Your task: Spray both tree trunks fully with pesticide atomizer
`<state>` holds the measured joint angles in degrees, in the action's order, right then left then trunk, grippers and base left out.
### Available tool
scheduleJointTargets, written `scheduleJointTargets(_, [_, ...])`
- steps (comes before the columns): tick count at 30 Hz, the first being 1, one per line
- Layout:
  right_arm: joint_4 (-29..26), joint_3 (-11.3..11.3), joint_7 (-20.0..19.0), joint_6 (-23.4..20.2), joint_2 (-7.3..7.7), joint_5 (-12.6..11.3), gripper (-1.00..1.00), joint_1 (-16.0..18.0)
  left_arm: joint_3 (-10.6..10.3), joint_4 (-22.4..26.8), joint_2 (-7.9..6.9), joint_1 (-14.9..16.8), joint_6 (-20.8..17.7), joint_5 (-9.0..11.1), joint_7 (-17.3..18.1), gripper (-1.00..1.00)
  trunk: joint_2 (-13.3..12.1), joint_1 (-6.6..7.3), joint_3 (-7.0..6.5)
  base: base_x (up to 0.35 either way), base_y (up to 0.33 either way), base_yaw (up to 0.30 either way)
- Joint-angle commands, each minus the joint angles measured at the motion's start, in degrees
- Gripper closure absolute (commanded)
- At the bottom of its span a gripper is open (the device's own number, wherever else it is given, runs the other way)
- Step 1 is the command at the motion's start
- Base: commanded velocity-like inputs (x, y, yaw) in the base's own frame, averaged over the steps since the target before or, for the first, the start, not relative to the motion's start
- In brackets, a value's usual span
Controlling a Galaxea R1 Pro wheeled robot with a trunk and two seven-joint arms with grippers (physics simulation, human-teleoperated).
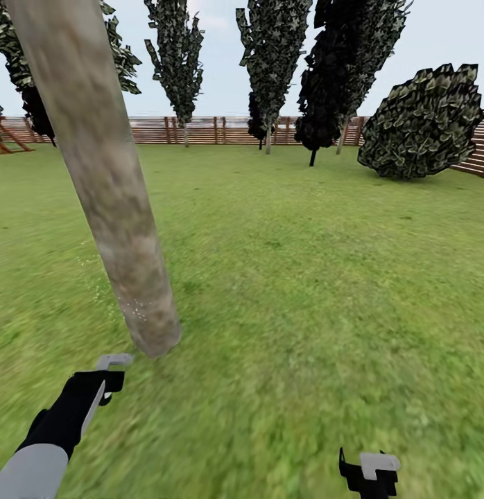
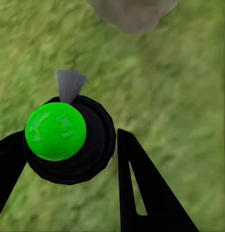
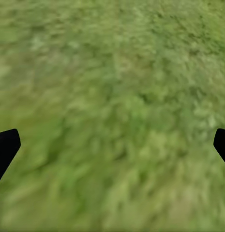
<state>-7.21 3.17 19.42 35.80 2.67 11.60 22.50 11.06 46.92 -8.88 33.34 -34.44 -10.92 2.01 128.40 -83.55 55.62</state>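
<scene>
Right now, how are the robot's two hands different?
The left gripper has its fingers closed around the atomizer, a black sprayer with a green ball top. The right gripper is open, holding nothing, only grass below. The left reaches toward the tree trunk; the right hangs away from it. Both have black fingers.

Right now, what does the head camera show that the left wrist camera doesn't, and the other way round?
Head camera alone: the whole leaning tree trunk with white pesticide specks near its base, the wooden fence, the narrow trees, a round bush, the sky and the right gripper.

Left wrist camera alone: a close look down on the atomizer, its bright green cap and grey nozzle, held between the black jaws.

Both: the grass, the trunk's base and the left gripper with the atomizer.
</scene>
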Motion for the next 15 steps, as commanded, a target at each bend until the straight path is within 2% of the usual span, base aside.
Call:
scheduleJointTargets(1, [0.03,-0.01,0.00,-0.01,0.03,0.00,-1.00,0.00,-0.12,0.01,0.13,0.94,-0.05,-0.08,0.13,1.00,0.00,0.00,0.00,0.000,0.000,0.013])
scheduleJointTargets(3, [0.04,-0.01,0.00,-0.02,0.10,0.00,-1.00,0.00,-0.26,0.01,0.11,2.61,-0.18,-0.11,1.58,1.00,0.00,0.00,0.00,0.000,0.000,0.006])
scheduleJointTargets(4, [0.03,-0.01,0.00,-0.01,0.15,0.00,-1.00,0.00,-0.26,-0.04,-0.27,4.49,-0.57,-0.28,4.50,1.00,0.00,0.00,0.00,0.000,0.000,0.001])
scheduleJointTargets(6, [0.02,-0.01,0.00,-0.02,0.21,0.00,-1.00,0.00,-0.26,-0.06,-0.83,5.71,-0.68,-0.60,5.73,1.00,0.00,0.00,0.00,0.000,0.000,0.000])
scheduleJointTargets(8, [0.01,-0.01,0.00,-0.03,0.23,0.00,-1.00,0.00,-0.22,-0.07,-2.28,6.04,-0.74,-0.68,6.08,1.00,0.00,0.00,0.00,0.000,0.000,0.000])
scheduleJointTargets(9, [0.01,-0.01,0.00,-0.03,0.20,0.00,-1.00,0.00,-0.16,-0.07,-4.07,6.14,-0.79,-0.41,6.34,1.00,0.00,0.00,0.00,0.000,0.000,0.000])
scheduleJointTargets(10, [0.01,-0.01,0.00,-0.03,0.17,0.00,-1.00,0.00,-0.18,-0.07,-5.13,6.18,-0.80,-0.26,6.49,1.00,0.00,0.00,0.00,0.000,0.000,0.000])
scheduleJointTargets(13, [0.01,-0.01,0.00,-0.03,0.15,0.00,-1.00,0.00,-0.38,-0.01,-4.90,6.20,-0.74,-0.18,6.60,1.00,0.00,0.00,0.00,0.000,0.000,0.000])
scheduleJointTargets(14, [0.02,-0.01,0.00,-0.04,0.15,0.00,-1.00,0.00,-1.57,0.04,-2.96,6.25,-0.75,-0.27,7.06,1.00,0.00,0.00,0.00,0.000,0.000,0.000])
scheduleJointTargets(15, [0.04,-0.01,0.00,-0.05,0.15,0.00,-1.00,0.00,-2.29,0.21,-1.98,6.34,-0.79,-0.37,7.31,1.00,0.00,0.00,0.00,0.000,0.000,0.000])
